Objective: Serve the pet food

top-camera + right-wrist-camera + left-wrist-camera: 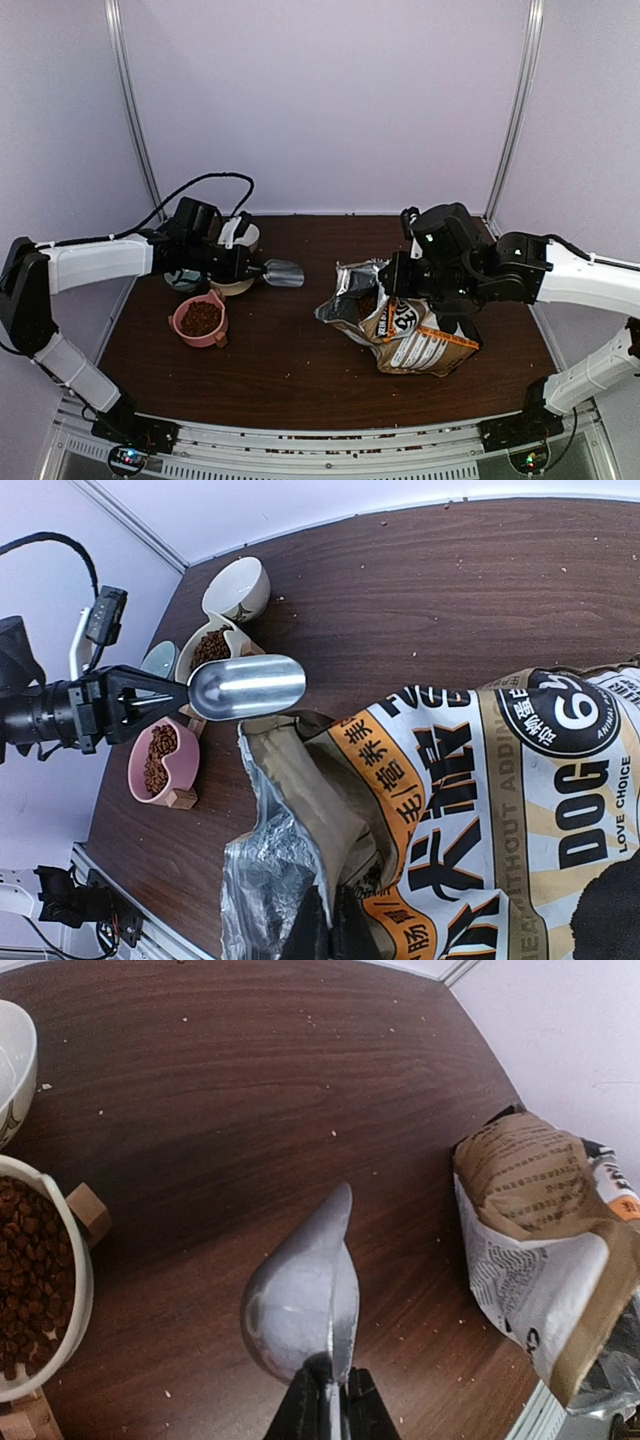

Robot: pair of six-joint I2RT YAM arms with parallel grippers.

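Note:
The pet food is dark brown kibble. It fills a pink bowl (200, 319) (159, 759) and a cream bowl (209, 646), whose kibble (24, 1270) shows at the left of the left wrist view. My left gripper (246, 268) (331, 1407) is shut on the handle of a metal scoop (284, 272) (300, 1300) (247, 687). The scoop hangs above the table between the bowls and the bag, and looks empty. My right gripper (392, 288) (330, 932) is shut on the foil rim of the open printed bag (405, 325) (480, 800) (540, 1240).
An empty white bowl (241, 234) (237, 585) stands behind the cream one, and a greenish bowl (160, 661) lies to its left. Crumbs dot the dark wooden table (290, 350). Walls close in on the back and both sides.

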